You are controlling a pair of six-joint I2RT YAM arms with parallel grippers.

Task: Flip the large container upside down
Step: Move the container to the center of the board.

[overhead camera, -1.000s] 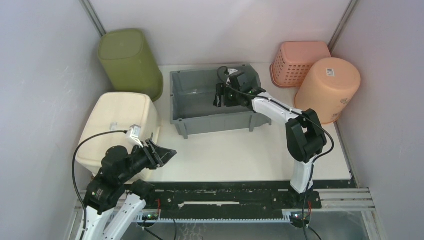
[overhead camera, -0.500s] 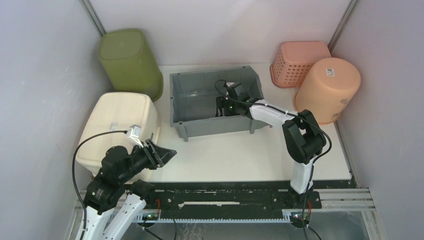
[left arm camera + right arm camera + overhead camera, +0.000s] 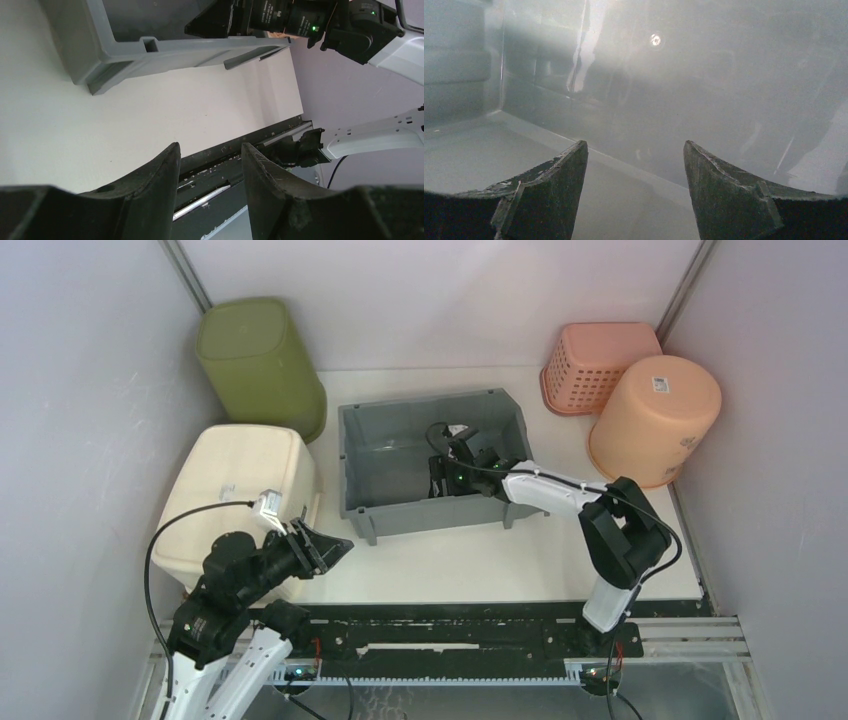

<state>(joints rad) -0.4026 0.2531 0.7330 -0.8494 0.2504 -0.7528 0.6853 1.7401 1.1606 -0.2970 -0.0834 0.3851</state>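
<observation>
The large grey rectangular plastic bin [image 3: 400, 517] stands upright at the centre. The right gripper [image 3: 438, 476] sits inside it, jaws apart, holding nothing. This bin looks light, stiff and slippery; its near rim seems the best hold.

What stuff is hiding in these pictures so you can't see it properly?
- Cream tub: in the top view the left arm covers its near corner.
- Sticker on the orange bucket: too small to read in the top view.
- Gray bin: mostly cut off by the top edge of the left wrist view.
</observation>
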